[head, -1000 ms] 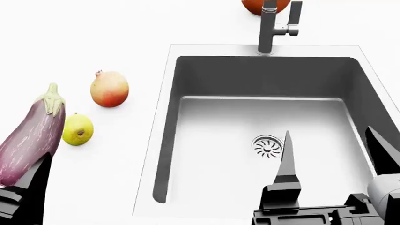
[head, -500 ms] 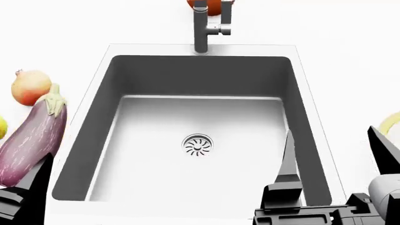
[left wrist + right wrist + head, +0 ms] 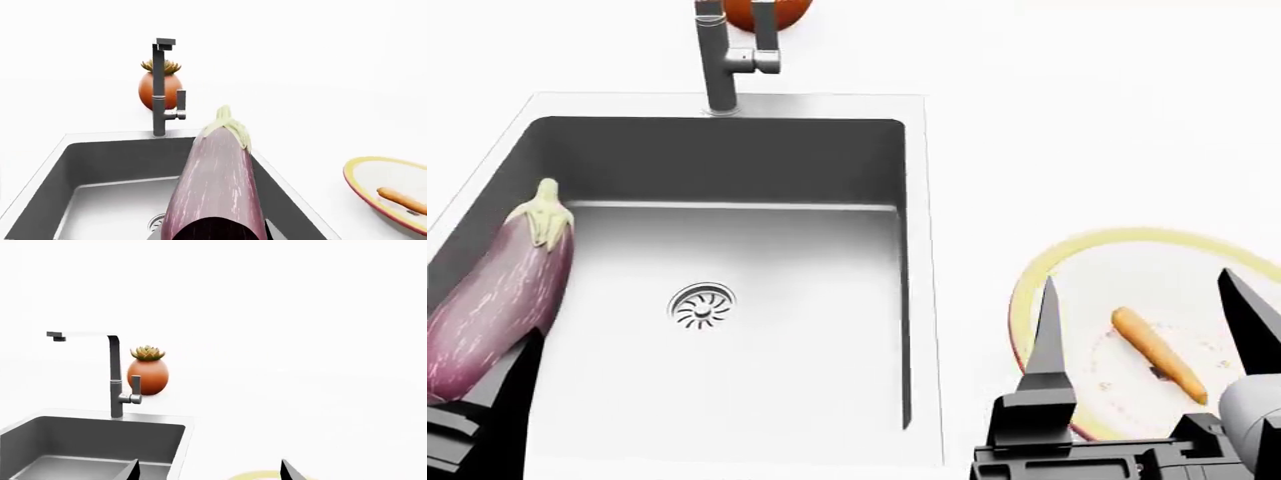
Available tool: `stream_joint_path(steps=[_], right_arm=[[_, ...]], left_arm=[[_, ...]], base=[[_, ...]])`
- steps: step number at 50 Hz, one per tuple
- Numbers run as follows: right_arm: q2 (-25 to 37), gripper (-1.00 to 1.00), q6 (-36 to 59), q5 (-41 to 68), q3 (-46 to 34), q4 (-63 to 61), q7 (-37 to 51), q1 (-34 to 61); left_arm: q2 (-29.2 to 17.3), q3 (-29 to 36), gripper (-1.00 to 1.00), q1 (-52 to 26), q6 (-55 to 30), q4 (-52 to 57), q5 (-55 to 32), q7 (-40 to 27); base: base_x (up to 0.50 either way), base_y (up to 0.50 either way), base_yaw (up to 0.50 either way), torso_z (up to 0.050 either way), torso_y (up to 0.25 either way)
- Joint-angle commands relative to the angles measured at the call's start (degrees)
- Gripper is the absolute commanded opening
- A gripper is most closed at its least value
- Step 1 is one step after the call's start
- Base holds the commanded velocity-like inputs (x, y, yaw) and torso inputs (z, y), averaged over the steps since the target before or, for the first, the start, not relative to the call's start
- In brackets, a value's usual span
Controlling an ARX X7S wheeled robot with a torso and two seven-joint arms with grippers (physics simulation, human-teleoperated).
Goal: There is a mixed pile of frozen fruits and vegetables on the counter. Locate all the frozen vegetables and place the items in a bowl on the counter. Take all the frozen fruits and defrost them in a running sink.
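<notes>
From the left wrist, the eggplant (image 3: pixel 215 185) juts straight out of the left gripper's clamped hold, over the sink (image 3: pixel 100 165), with the faucet (image 3: pixel 161 87) beyond its cap and the bowl (image 3: pixel 373 175) holding the carrot (image 3: pixel 401 199) off to one side. Over in the head view, the left gripper (image 3: pixel 481 405) grips the eggplant (image 3: pixel 501 300) above the basin's left side, while the right gripper (image 3: pixel 1154 335) hangs spread wide right over the carrot (image 3: pixel 1157 355) in the bowl (image 3: pixel 1068 260). Right wrist: two dark fingertips (image 3: pixel 133 471) set well apart, the faucet (image 3: pixel 113 375) and an orange pot plant (image 3: pixel 148 371) ahead of them.

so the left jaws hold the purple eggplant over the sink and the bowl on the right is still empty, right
Not quite. The wide shallow yellow-rimmed bowl is not empty: a slim orange carrot lies in it, as the head view shows. The rest holds: the left gripper holds the glossy purple eggplant over the grey steel sink.
</notes>
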Motion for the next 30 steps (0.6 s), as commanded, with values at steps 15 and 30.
stream_joint_path(steps=[15, 30], right_arm=[[-0.05, 1.0, -0.81, -0.21, 0.04, 0.49, -0.07, -0.4], [-0.07, 1.0, -0.51, -0.53, -1.11, 0.69, -0.33, -0.01]], left_arm=[[-0.61, 0.05, -1.0, 0.21, 1.23, 0.17, -0.86, -0.65], [-0.63, 0.59, -1.0, 1.08, 1.72, 0.24, 0.29, 0.35]], base=[[0.0, -0.5, 0.0, 0.0, 0.001], [0.0, -0.5, 0.0, 0.0, 0.0]])
